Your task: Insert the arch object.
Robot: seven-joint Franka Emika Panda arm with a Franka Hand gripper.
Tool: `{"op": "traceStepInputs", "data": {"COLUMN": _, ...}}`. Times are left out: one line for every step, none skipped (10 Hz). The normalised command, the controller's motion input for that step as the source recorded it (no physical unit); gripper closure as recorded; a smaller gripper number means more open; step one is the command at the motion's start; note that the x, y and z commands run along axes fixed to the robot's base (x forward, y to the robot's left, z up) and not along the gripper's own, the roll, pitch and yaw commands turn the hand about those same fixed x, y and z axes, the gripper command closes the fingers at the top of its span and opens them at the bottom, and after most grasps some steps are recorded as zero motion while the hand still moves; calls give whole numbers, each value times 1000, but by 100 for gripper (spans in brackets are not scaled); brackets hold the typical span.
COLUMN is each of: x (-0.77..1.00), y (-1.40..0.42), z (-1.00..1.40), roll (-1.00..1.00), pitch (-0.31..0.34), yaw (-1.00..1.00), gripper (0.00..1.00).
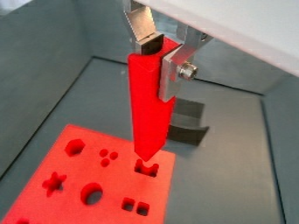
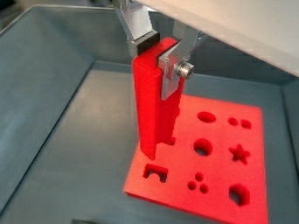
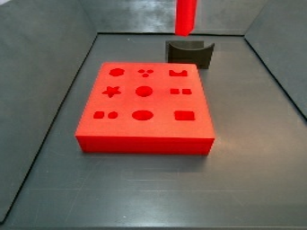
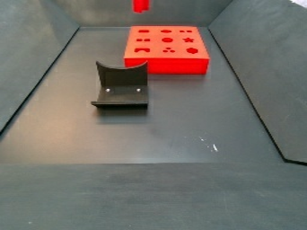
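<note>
My gripper (image 1: 158,54) shows in both wrist views (image 2: 158,52) and is shut on the top of a long red piece (image 1: 147,105), which hangs upright. A groove runs down one side of the piece (image 2: 152,105). Its lower end hangs in the air over the arch-shaped hole (image 1: 146,167) near the edge of the red board (image 1: 70,179). The side views show only the piece's lower part (image 3: 188,16), (image 4: 140,5), well above the board (image 3: 144,137). No separate small dark arch block shows in any view.
The dark fixture (image 3: 189,52), an L-shaped bracket with a curved cut in its top edge, stands on the grey floor beside the board; it also shows in a side view (image 4: 120,87) and a wrist view (image 1: 187,127). Grey walls enclose the bin.
</note>
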Motion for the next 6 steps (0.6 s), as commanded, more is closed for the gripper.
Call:
{"op": "traceStepInputs", "data": {"x": 46, "y": 23, "z": 60, "roll": 60, "pitch": 0, "yaw": -949, "gripper": 100}}
{"op": "traceStepInputs", "data": {"x": 320, "y": 169, "z": -149, "roll": 0, "pitch": -4, "yaw": -863, "gripper": 100}}
{"op": "traceStepInputs", "data": {"x": 380, "y": 89, "z": -180, "roll": -166, "pitch": 0, "yaw": -794, "gripper": 100}}
{"op": "traceStepInputs", "data": {"x": 280, "y": 14, "z": -214, "roll": -150, "pitch": 0, "yaw": -857, "gripper": 100}}
{"op": "traceStepInputs", "data": {"x": 146, "y": 0, "z": -349, "roll": -117, "pitch": 11, "yaw": -929, "gripper": 100}}
{"op": "traceStepInputs", "data": {"x": 0, "y": 0, "z": -340, "roll": -166, "pitch": 0, "yaw": -857, "gripper": 100}}
